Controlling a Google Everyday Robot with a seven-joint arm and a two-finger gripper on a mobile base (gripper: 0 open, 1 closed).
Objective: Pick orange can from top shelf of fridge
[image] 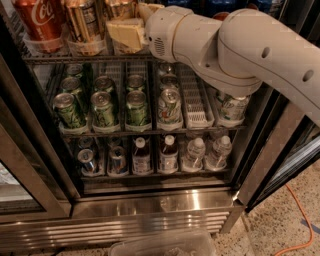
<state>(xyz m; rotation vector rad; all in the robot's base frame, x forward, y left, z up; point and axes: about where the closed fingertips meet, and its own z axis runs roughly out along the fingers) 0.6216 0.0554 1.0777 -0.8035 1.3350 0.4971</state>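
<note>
The big white arm [250, 45] is reaching in from the right and bending across the front of the fridge [150, 202]. Its fat, round shell is looking smooth like hard plastic. At its tip the gripper [132, 25] is sitting up at the top shelf [75, 59], right against the orange can [119, 7], and its pale cream end is covering the lower part of that can (I cannot tell if the claw is squeezing it or staying loose). The orange can is standing upright and shining golden, third in line after the red Coca-Cola can [40, 20] and the gold can [85, 22] with tiny writing on it. The top shelf is showing thin metal wires, with clear plastic trays under the cans. One shelf down, shiny green cans [105, 107] are standing in rows beside a white ridged tray [195, 100]. Below them, small bottles [168, 152] with white caps are standing upright. The fridge's bottom is gleaming steel with long slots. An orange cable [295, 220] is lying curled on the speckled floor [280, 210].
</note>
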